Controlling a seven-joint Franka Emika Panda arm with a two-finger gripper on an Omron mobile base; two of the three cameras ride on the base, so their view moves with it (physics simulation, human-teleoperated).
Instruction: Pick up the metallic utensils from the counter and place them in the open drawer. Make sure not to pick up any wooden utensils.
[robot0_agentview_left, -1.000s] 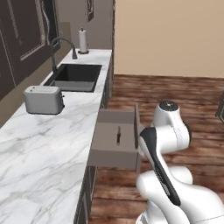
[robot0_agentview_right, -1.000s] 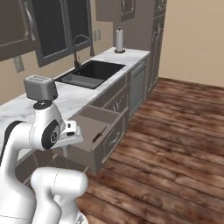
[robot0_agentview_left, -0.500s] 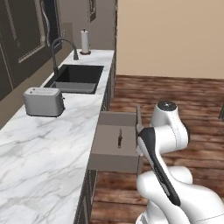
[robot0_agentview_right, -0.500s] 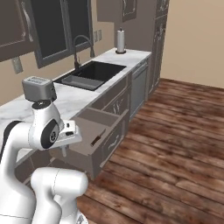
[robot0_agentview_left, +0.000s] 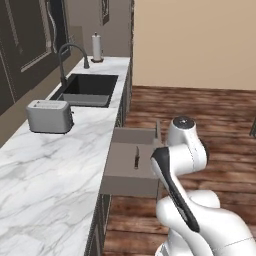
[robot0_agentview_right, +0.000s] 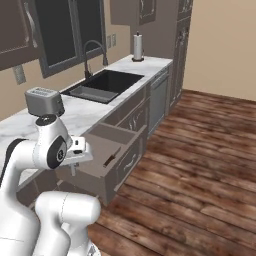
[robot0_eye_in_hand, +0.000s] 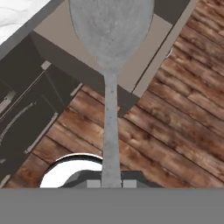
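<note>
My gripper (robot0_eye_in_hand: 111, 183) is shut on the handle of the silver-grey metal spoon (robot0_eye_in_hand: 110, 35), whose bowl points away from the hand. The bowl hangs over the near corner of the open drawer (robot0_eye_in_hand: 151, 48). This shallow grey-brown drawer (robot0_agentview_left: 125, 167) is pulled out from the cabinets under the marble worktop. The slim knife (robot0_agentview_left: 136, 157) with a black handle lies on its floor. In the right base view the hand (robot0_agentview_right: 76, 152) hovers by the drawer (robot0_agentview_right: 107, 142), just before the knife (robot0_agentview_right: 111, 156).
A toaster (robot0_agentview_left: 49, 116), a black sink (robot0_agentview_left: 87, 90) with faucet and a paper towel roll (robot0_agentview_left: 96, 47) stand on the marble worktop (robot0_agentview_left: 55, 170). Dark cabinet fronts (robot0_eye_in_hand: 26, 109) run below it. Wooden floor (robot0_agentview_right: 200, 165) lies open to the right.
Both base views have shifted slightly, so the camera moved a little relative to the worktop. The spoon stays in the shut gripper near the drawer.
</note>
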